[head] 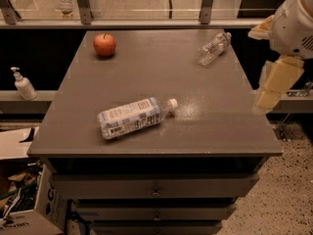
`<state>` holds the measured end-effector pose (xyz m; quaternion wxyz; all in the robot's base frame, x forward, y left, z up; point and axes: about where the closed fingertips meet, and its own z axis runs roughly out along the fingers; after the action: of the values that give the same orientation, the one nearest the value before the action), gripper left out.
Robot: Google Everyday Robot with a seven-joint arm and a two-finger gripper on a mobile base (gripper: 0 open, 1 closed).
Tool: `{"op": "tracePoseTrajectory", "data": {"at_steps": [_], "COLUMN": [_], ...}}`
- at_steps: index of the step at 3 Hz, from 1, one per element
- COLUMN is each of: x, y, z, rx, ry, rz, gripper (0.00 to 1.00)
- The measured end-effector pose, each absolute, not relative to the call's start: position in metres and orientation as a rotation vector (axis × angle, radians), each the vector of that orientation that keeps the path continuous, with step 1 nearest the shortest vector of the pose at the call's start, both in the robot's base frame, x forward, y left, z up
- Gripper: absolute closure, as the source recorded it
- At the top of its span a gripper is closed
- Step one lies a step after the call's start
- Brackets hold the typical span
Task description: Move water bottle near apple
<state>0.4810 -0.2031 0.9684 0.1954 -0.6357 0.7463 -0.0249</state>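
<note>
While my claw (275, 83) hangs in the air just beyond the right edge of the table (161, 70), pale and cream-coloured, touching nothing, it is released.

On the dark grey table, the water bottle (213, 48) lies on its side near the far right corner. It is small, clear and crinkled, with its cap end pointing toward that corner.

The apple (104, 45) sits near the far left corner, red-orange, stem up. It is well apart from the water bottle, with bare table between them.

A larger bottle (132, 117) with a white-blue label lies on its side toward the front edge, left of the middle, its white cap pointing right.

Off the left edge, lower down, a white pump dispenser (23, 84) stands on a ledge. Drawers (156, 192) show below the front edge.
</note>
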Motion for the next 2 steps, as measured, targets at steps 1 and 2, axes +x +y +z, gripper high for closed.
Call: {"op": "tracePoseTrajectory", "data": {"at_steps": [1, 2], "x": [0.527, 0.586], "y": [-0.196, -0.189], "z": [0.951, 0.927], "rx": [-1.859, -1.956], "ry": [2.023, 1.942], "rz": [-0.045, -0.019], "gripper": [0.00, 0.00]}}
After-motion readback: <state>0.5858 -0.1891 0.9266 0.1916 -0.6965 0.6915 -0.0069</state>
